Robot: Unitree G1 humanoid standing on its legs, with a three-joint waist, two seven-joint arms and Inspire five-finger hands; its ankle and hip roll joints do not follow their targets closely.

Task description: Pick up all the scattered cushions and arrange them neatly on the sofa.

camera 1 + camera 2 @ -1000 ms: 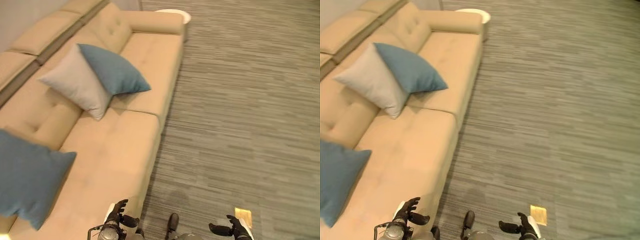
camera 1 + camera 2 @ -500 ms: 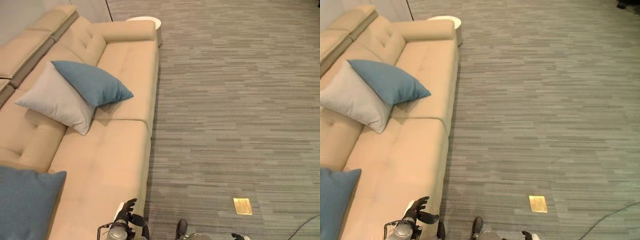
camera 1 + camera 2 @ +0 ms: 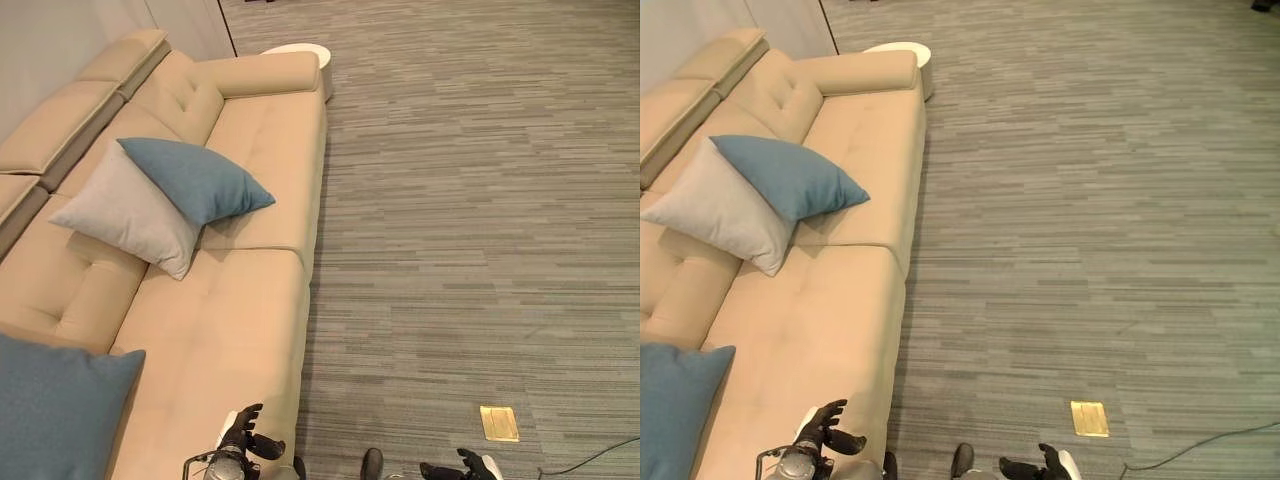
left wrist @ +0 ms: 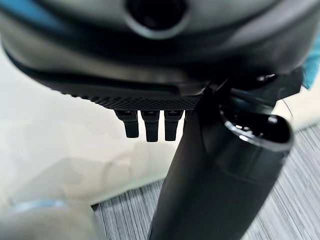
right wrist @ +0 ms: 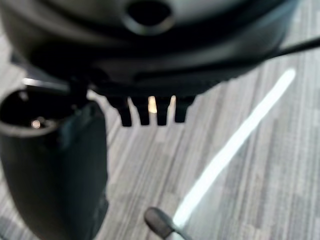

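Closest in, the left hand (image 3: 243, 437) hangs by the front edge of the beige sofa (image 3: 250, 330), fingers loose and holding nothing; the right hand (image 3: 462, 467) is likewise relaxed and empty over the grey carpet (image 3: 480, 200). A brass floor plate (image 3: 498, 423) lies near it. One blue cushion (image 3: 55, 410) leans at the near end of the sofa; further along, a grey cushion (image 3: 125, 215) and another blue cushion (image 3: 195, 180) overlap. A small white side table (image 3: 300, 50) stands beyond the armrest. With no cushion visible on the carpet, the robot risks searching the wrong way and missing strays.
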